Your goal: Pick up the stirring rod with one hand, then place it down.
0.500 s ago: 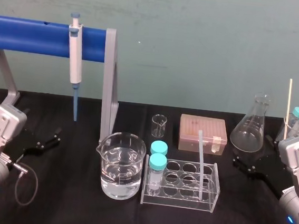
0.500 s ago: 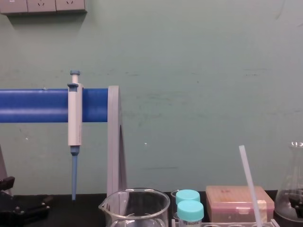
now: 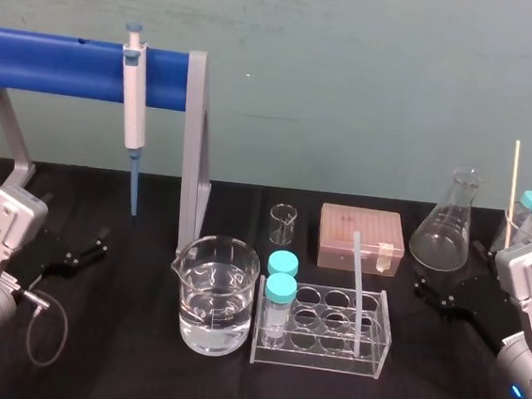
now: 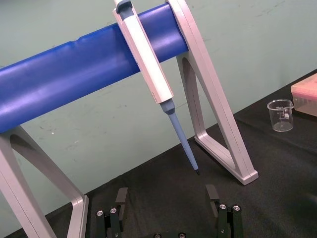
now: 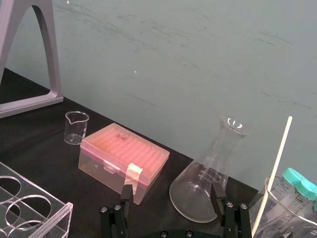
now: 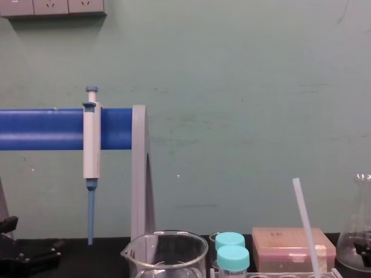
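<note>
In the head view, the stirring rod (image 3: 358,289) leans in the clear rack (image 3: 318,360), ungrasped, a short way left of the right gripper (image 3: 433,296). Bare table (image 3: 438,367) lies between them, and the whole task is left to do. The left gripper (image 3: 92,247) rests left of the beaker (image 3: 217,294).

In the right wrist view, the claw's fingers (image 5: 127,193) stand apart and empty. The flask (image 5: 203,173) and pink box (image 5: 124,158) crowd just ahead.

In the left wrist view, that claw is likewise released.

In the chest view, the rod rises free above the rack.
</note>
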`<state>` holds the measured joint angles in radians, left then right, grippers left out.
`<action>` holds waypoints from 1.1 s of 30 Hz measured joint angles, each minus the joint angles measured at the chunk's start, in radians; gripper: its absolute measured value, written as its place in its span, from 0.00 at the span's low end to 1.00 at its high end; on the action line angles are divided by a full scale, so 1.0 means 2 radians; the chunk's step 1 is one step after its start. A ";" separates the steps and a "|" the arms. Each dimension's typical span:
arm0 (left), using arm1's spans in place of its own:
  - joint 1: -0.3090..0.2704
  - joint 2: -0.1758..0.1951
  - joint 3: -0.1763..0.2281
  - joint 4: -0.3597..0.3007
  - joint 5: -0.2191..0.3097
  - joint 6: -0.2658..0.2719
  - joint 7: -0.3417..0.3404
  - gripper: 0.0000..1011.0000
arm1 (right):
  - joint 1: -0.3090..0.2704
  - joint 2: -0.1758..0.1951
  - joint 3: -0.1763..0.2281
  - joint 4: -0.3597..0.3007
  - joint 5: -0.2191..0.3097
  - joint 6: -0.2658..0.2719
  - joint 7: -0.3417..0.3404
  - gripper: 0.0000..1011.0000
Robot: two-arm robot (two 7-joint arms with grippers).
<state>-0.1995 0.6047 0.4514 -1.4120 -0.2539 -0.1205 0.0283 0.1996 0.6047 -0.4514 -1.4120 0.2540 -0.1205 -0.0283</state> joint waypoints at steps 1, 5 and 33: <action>0.000 0.000 0.000 0.000 0.000 0.000 0.000 0.99 | 0.000 0.000 0.000 0.000 0.000 0.000 0.000 0.99; 0.000 0.000 0.000 0.000 0.000 0.000 0.000 0.99 | 0.000 0.000 0.000 0.000 0.000 0.000 0.000 0.99; 0.000 0.000 0.000 0.000 0.000 0.000 0.000 0.99 | 0.000 0.000 0.000 0.000 0.000 0.000 0.000 0.99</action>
<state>-0.1995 0.6047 0.4514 -1.4120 -0.2539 -0.1206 0.0283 0.1996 0.6047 -0.4514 -1.4120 0.2539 -0.1205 -0.0283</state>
